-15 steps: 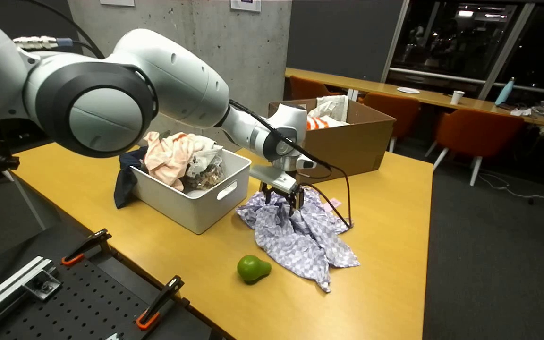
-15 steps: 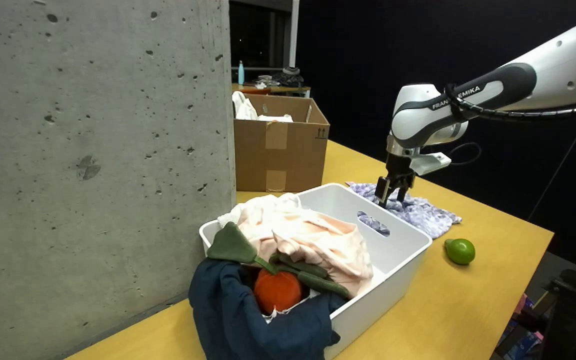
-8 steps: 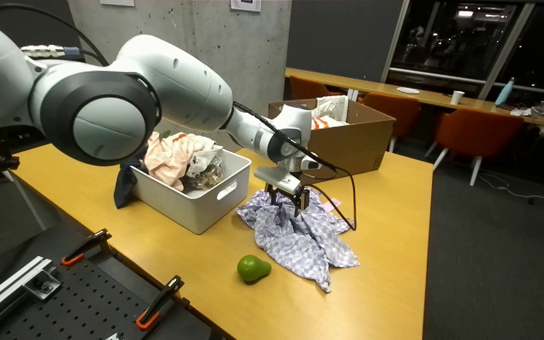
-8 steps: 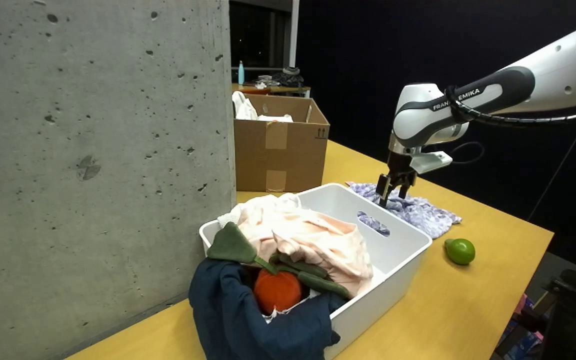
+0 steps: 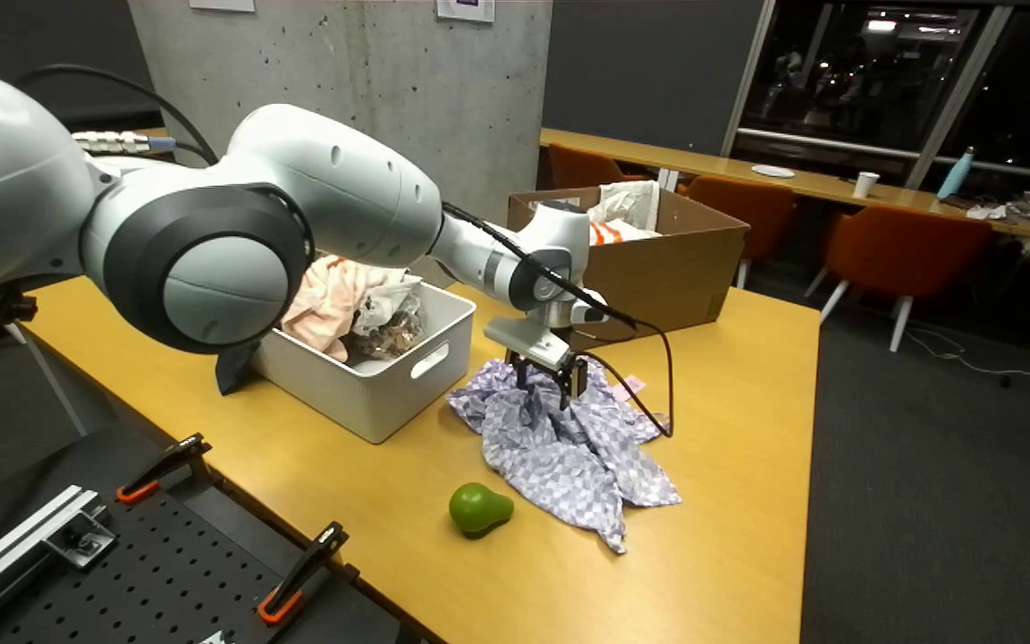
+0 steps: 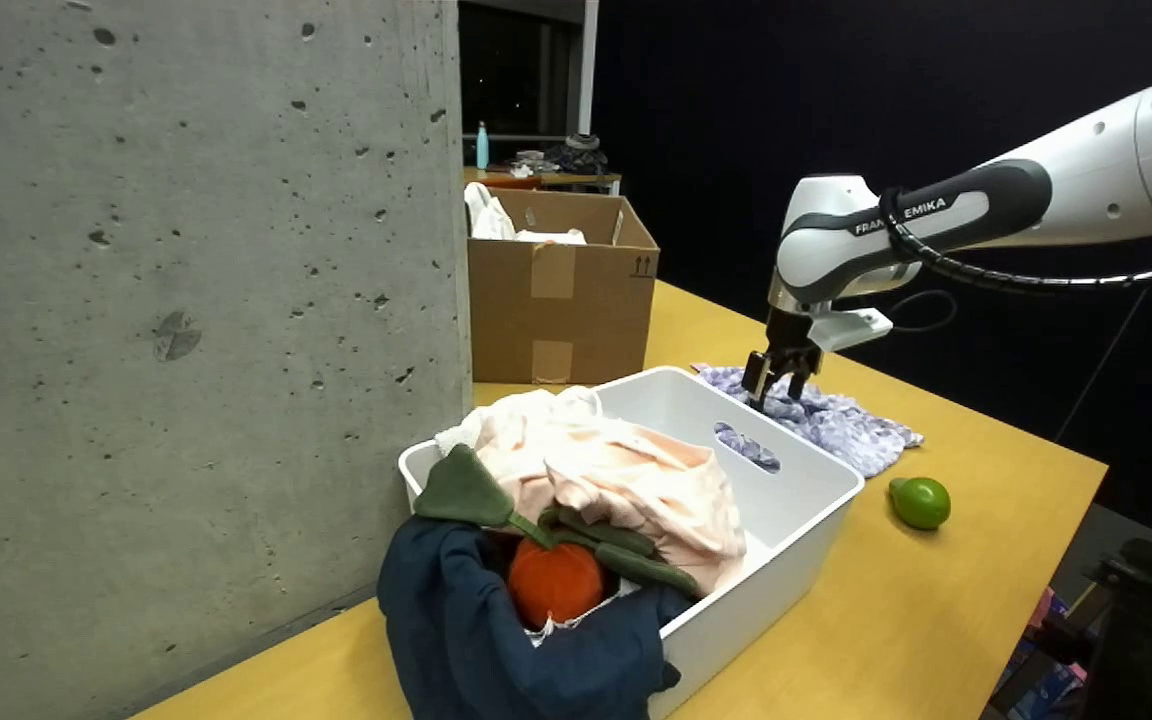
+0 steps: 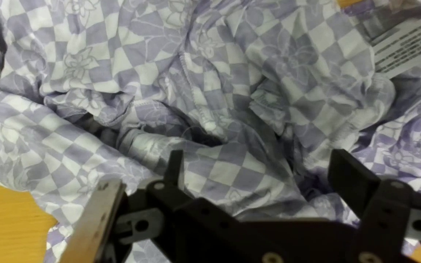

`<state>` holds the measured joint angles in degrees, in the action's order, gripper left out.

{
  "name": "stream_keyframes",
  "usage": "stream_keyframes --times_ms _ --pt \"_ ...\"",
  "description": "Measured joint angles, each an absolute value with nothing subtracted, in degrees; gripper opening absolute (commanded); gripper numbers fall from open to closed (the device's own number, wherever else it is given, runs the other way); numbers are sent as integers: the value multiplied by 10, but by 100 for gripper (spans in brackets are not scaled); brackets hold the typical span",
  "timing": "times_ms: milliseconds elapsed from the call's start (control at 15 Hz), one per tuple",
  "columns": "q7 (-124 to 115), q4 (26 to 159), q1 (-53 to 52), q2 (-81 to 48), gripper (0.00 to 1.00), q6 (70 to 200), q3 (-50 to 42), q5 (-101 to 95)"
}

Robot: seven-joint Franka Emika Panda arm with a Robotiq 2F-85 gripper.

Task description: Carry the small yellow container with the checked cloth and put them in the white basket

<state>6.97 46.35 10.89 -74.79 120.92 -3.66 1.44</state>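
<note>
With my end effector (image 7: 257, 166) spread, I'd pinch this crumpled purple-and-white checked cloth (image 7: 217, 98) mid-fold; likely soft, light.

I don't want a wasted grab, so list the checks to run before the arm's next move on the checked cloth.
Fingers spread for a grasp: ok, they stand apart.
Checked cloth lined up: ok, folds show in the gap in the wrist view.
Fingers touching the cloth: cannot tell.
Small yellow container located: cannot tell; no view shows it, though folds might hide it.
White basket has room: ok, bare space shows at the end by the cloth.
Green pear-shaped item off the cloth: ok, it lies apart on the table.
</note>
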Motion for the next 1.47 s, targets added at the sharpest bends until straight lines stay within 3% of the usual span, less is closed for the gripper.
stream_keyframes --times_ms 867,933,1467 --pt "65 335 109 -828 100 1185 -37 14" --pt "65 326 109 -834 82 1185 -37 14" --pt "65 304 116 -854 20 1182 -37 14"
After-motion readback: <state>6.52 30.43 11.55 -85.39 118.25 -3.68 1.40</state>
